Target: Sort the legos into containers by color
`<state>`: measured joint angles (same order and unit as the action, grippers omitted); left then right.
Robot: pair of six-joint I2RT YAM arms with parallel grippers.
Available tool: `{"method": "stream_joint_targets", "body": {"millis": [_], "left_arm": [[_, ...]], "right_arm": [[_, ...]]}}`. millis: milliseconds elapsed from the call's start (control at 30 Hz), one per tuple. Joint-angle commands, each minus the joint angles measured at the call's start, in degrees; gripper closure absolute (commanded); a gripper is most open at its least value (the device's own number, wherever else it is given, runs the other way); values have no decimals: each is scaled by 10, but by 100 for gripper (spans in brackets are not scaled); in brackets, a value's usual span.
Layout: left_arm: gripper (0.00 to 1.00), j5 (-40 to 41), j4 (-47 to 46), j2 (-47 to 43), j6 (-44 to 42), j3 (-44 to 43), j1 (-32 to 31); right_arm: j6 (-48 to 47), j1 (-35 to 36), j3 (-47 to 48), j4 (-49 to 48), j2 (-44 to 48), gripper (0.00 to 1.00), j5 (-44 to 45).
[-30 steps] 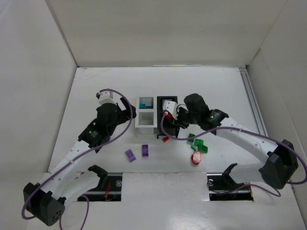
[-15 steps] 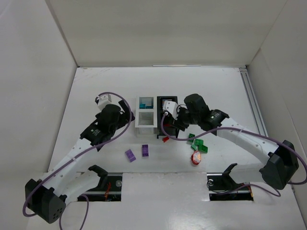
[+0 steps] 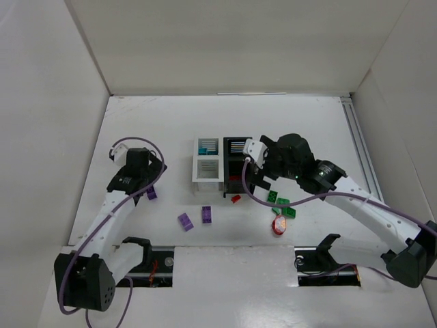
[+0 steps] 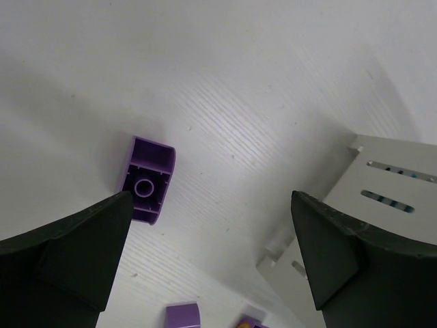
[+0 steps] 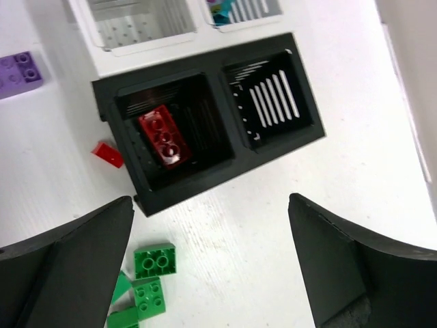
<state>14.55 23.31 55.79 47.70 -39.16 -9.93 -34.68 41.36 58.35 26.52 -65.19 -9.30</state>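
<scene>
Left gripper [image 4: 212,205] was spread wide with nothing between the fingers, hanging over a purple brick [image 4: 147,181] that lay on the table [image 3: 307,123] with its hollow underside facing the wrist camera. That brick sat left of the bin cluster, apart from the near white bin [image 4: 389,198]. Right gripper [image 5: 210,205] was also wide apart and empty, above the near black bin [image 5: 205,179]. A red brick [image 5: 164,137] lay hollow side up inside that bin. The far black bin [image 5: 308,102] beside it showed only its slatted floor. A teal piece [image 3: 203,149] sat in the far white bin [image 3: 216,141]. On the table: a small red piece [image 5: 109,154] just outside the near black bin's front corner, and a clump of green bricks [image 5: 153,260] in front of the black bins. A red-yellow round piece [image 3: 279,225] lay nearer the arm bases than the greens. Two more purple bricks [image 3: 185,221] lay side by side in front of the white bins, not touching them.
</scene>
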Motion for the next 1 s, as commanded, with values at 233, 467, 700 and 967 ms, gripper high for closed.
{"method": "stream_joint_targets", "body": {"millis": [233, 467, 700, 967], "left_arm": [[0, 4, -26, 82, 39, 36, 20], [15, 16, -32, 150, 46, 35, 20], [28, -7, -38, 127, 27, 53, 20], [16, -54, -35, 26, 52, 136, -8]], "right_arm": [[30, 0, 9, 10, 13, 0, 109], [37, 0, 4, 10, 19, 0, 120], [47, 0, 4, 15, 30, 0, 120], [52, 0, -7, 15, 30, 0, 110]]}}
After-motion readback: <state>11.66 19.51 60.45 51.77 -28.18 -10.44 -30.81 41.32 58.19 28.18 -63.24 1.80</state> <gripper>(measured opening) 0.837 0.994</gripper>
